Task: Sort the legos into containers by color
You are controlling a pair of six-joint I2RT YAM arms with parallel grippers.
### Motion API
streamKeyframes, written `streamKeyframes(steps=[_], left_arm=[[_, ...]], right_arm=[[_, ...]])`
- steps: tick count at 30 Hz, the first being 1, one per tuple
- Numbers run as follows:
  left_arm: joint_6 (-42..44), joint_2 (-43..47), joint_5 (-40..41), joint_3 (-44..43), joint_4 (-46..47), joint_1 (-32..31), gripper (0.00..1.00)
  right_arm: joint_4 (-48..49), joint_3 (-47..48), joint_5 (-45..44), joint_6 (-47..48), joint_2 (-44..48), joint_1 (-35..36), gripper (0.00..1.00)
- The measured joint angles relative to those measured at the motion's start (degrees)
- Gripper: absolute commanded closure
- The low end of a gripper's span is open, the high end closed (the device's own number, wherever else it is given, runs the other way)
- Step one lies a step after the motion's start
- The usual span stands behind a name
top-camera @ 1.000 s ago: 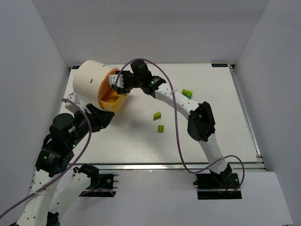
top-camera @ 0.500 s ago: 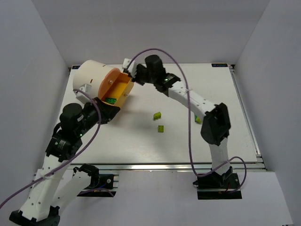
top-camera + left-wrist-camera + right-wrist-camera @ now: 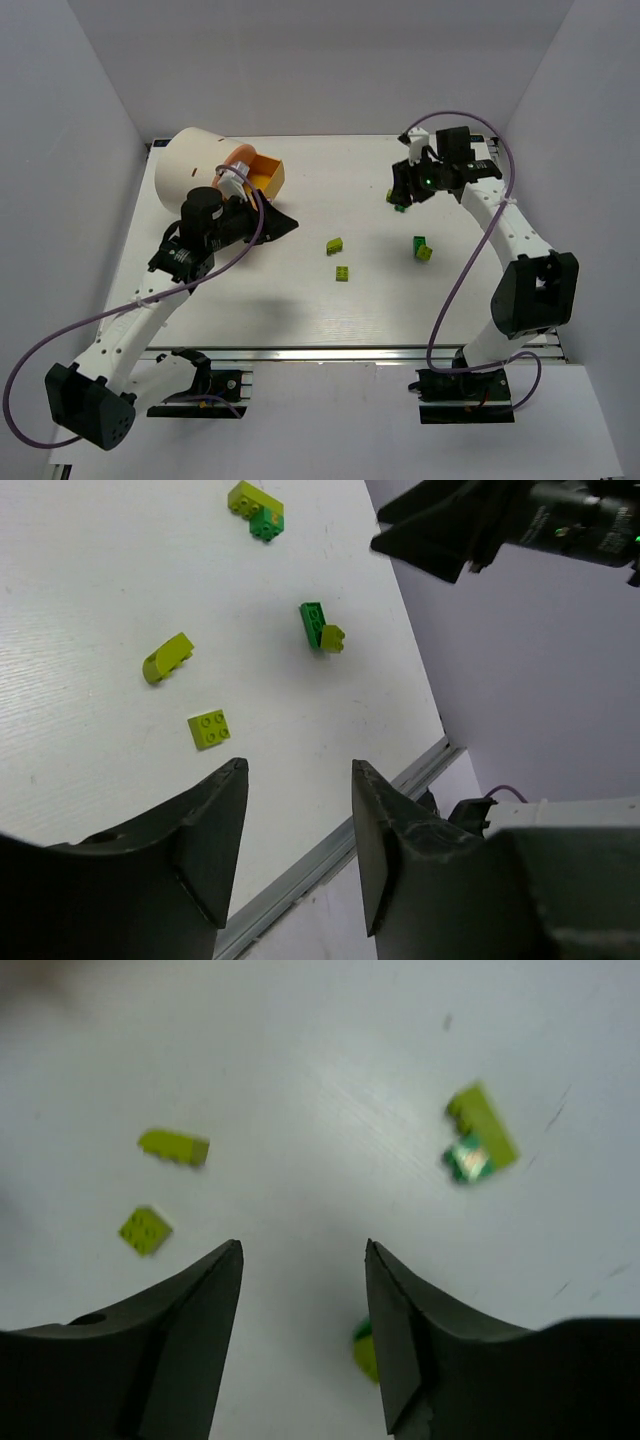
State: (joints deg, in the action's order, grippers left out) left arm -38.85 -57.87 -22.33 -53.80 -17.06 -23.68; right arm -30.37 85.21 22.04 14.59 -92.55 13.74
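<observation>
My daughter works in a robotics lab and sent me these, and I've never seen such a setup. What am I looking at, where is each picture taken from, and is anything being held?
These are two robot arms bolted at the near edge of a white table. The wide picture looks down from above and behind them. The other two come from a camera on each wrist, so each shows its own gripper's dark fingers. The left gripper is beside a cream drum with an orange tray. The right gripper hovers over the table's far right side. Small green and yellow-green legos lie loose on the table. Both grippers are open and hold nothing.
</observation>
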Motion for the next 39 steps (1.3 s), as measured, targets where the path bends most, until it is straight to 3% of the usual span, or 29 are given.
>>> streamKeyframes(steps=[4,9,20,29,39], left_arm=[[0.02,-2.19,-1.05,0.0,3.04,-1.18,0.41],[-0.2,-3.23,-1.09,0.46,6.4,-2.97,0.41],[-1.07,-3.32,0.24,1.66,8.7,-5.95,0.4],[-1.73,-3.02,2.71,2.27,8.52,-7.48,0.39],[-2.4,-0.76,5.27,3.74,7.58,-8.24,0.39]], right_arm=[[-7.69,-5.44,-0.42,-1.46,-0.66,-3.67,0.41],[-11.32,-9.86,-7.37,-6.97,-1.16,-5.33,0.39],[-8.04,-11.04,-21.42,-14.82,-8.87,-5.33,0.33],[-6.88,-6.88,-24.02,-15.93,-17.16,-5.35,0.33],[-5.88,-5.84,-24.5,-15.96,-19.43,-4.59,0.39]])
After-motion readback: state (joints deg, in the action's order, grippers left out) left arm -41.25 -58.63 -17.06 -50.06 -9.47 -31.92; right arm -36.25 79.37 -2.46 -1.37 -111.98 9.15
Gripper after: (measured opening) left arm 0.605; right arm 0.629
